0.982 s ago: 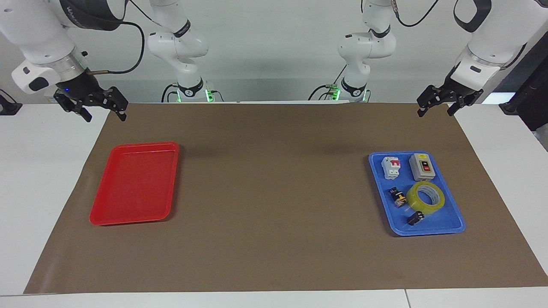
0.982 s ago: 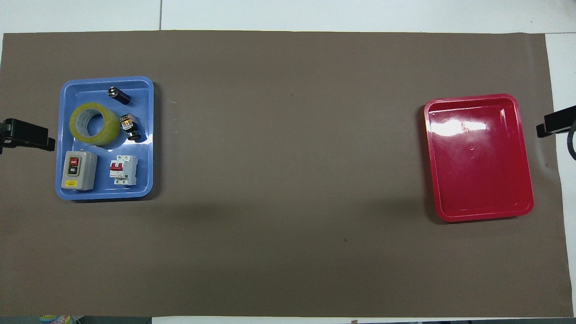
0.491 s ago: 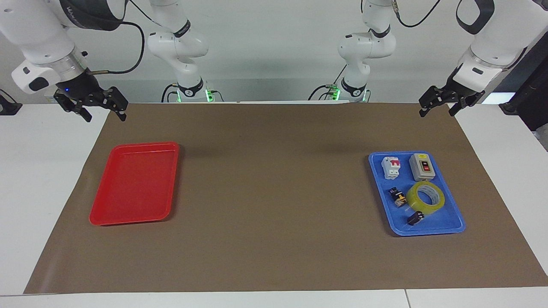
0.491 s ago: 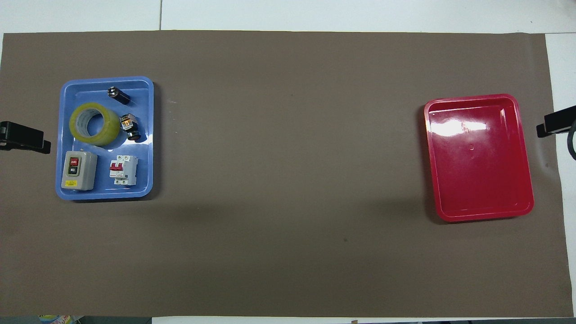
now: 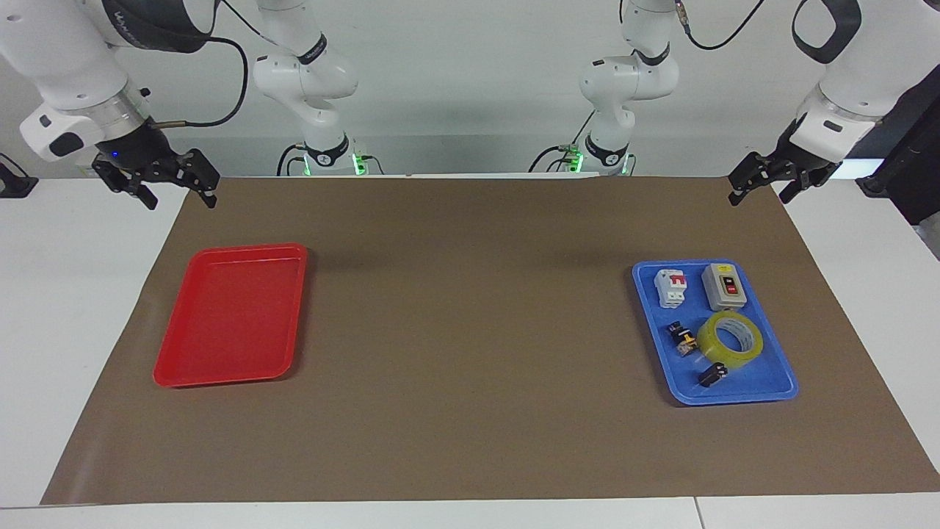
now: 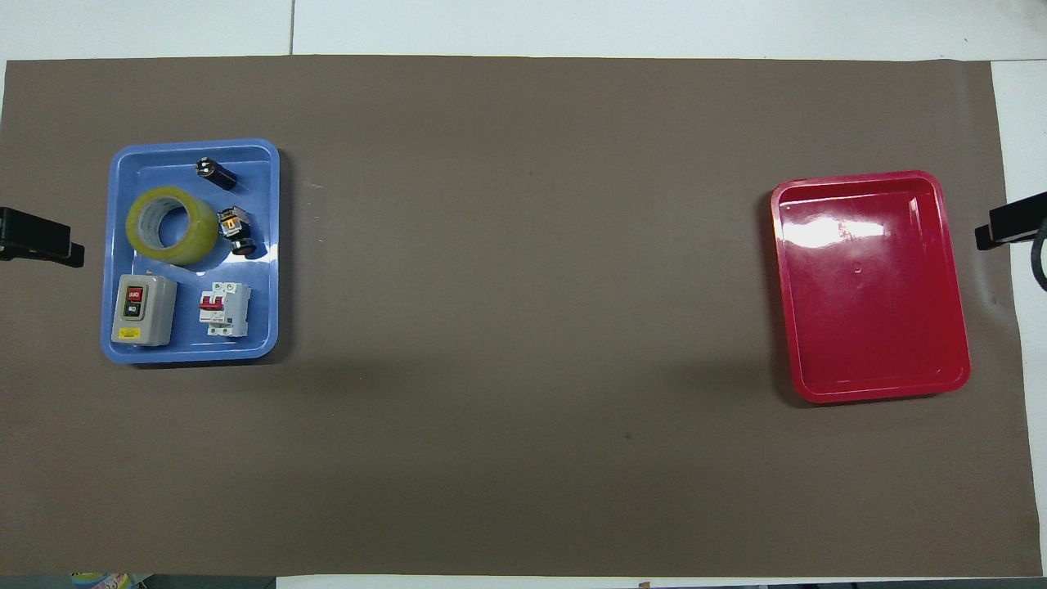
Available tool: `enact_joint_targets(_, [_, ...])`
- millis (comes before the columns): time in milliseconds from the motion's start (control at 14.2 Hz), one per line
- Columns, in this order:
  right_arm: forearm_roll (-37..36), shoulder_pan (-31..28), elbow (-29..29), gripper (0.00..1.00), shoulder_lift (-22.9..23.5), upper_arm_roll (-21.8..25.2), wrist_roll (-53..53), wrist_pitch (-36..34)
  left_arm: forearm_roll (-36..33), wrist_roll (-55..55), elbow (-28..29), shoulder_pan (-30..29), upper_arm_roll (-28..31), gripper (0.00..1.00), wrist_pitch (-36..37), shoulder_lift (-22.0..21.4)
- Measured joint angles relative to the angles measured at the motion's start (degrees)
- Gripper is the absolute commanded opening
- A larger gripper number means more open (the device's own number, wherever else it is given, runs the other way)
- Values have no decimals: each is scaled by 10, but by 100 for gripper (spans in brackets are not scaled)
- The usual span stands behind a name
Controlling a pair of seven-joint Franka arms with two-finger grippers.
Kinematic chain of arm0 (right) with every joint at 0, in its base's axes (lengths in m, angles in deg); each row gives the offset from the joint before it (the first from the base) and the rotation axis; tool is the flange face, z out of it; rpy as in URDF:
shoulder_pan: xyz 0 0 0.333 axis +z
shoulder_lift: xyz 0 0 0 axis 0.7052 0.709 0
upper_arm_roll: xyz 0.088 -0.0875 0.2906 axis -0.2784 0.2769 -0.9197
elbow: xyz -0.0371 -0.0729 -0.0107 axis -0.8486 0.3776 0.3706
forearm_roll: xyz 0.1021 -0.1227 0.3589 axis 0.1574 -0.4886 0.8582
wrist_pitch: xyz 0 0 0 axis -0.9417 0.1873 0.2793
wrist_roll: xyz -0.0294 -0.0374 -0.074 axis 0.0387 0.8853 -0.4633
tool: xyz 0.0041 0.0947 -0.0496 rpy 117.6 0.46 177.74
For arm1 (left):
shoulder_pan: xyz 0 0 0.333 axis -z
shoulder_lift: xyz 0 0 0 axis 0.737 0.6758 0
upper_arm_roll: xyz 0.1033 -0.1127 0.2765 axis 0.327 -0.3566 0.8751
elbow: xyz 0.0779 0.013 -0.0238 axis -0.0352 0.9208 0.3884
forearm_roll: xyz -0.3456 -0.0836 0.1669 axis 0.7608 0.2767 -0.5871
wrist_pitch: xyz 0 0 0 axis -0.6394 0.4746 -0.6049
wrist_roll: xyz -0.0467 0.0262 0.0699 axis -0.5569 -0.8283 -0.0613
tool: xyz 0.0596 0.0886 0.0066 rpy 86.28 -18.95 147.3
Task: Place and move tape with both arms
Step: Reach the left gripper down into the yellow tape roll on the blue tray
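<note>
The tape [image 5: 729, 339] is a translucent yellow roll that lies flat in the blue tray [image 5: 764, 386] toward the left arm's end of the table; it also shows in the overhead view [image 6: 172, 226]. My left gripper [image 5: 758, 198] hangs open and empty in the air over the mat's edge near the robots, well apart from the blue tray. In the overhead view only its tip [image 6: 45, 245] shows, beside the blue tray [image 6: 270, 245]. My right gripper [image 5: 182, 203] is open and empty over the mat's corner near the red tray [image 5: 229, 316], and its tip [image 6: 1010, 229] shows in the overhead view.
In the blue tray with the tape lie a grey switch box [image 5: 724, 287], a white circuit breaker [image 5: 671, 286] and two small dark parts [image 5: 683, 339]. The red tray [image 6: 871, 286] holds nothing. A brown mat [image 5: 470, 353] covers the table.
My left gripper has drifted outward toward the left arm's end of the table, away from the blue tray. The right arm and the tape have not moved.
</note>
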Motion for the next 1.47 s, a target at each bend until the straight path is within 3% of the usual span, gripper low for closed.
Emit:
enact_joint_targets(632, [0,0,0,100,0,0,0,0,2,-58,1,-36,1,100,-173,138])
enact_joint_targets(912, [0,0,0,100,0,0,0,0,3,-77,51,-59,1,100,-283,169])
enact_joint_targets(1474, [0,0,0,100,0,0,0,0,14,-78,62,-64,-1,100,-342,221])
